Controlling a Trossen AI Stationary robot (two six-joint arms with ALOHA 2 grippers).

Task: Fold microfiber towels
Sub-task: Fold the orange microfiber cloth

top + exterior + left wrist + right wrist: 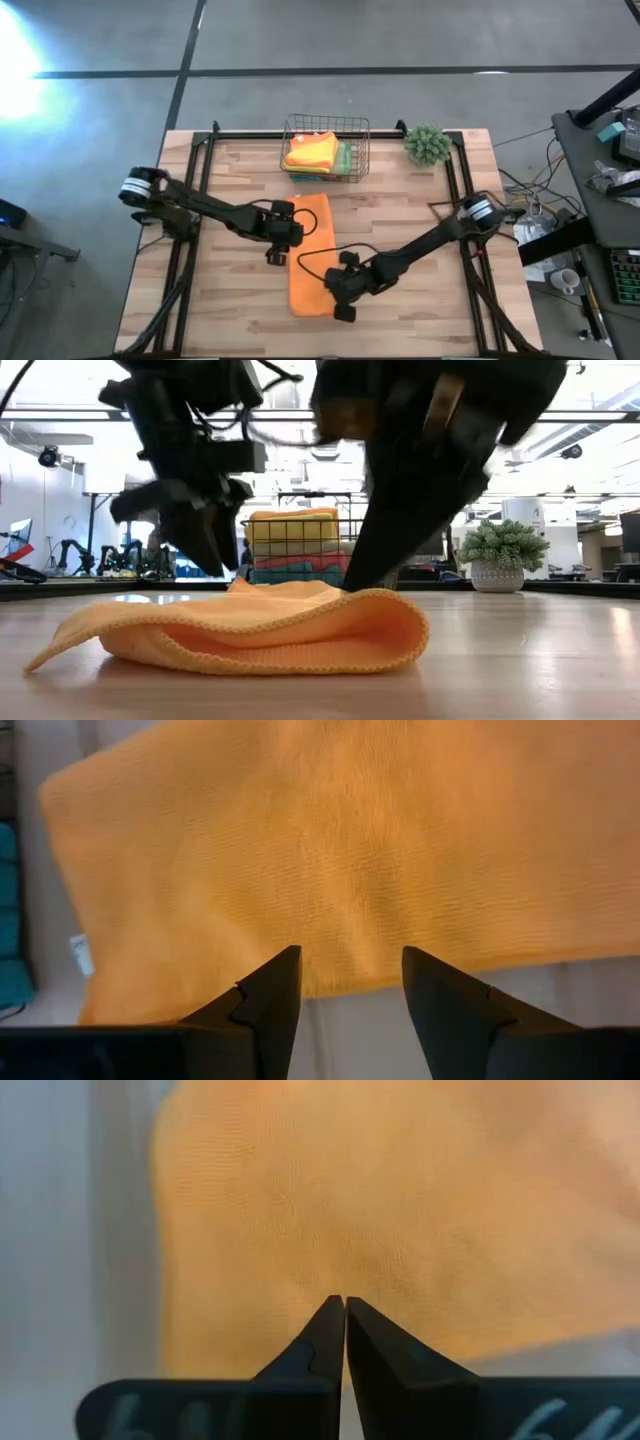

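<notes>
An orange towel (311, 255) lies folded in half as a long strip on the table's middle; its rounded fold (415, 630) is toward the table's right and its open edges (45, 658) toward the left. My left gripper (283, 238) is open and hovers above the towel's left edge (345, 985), clear of it in the low view (205, 545). My right gripper (346, 292) is shut and stands low at the towel's right side near its near end (344, 1302). It also shows in the low view (362, 575). My right gripper's shut fingertips (352, 585) point down at the towel's top layer near its folded right side. I cannot tell whether they touch the cloth.
A wire basket (325, 148) at the table's far middle holds a stack of folded towels, yellow-orange on top (295, 525). A small green plant in a white pot (428, 145) stands at the far right. Bare wood lies left and right of the towel.
</notes>
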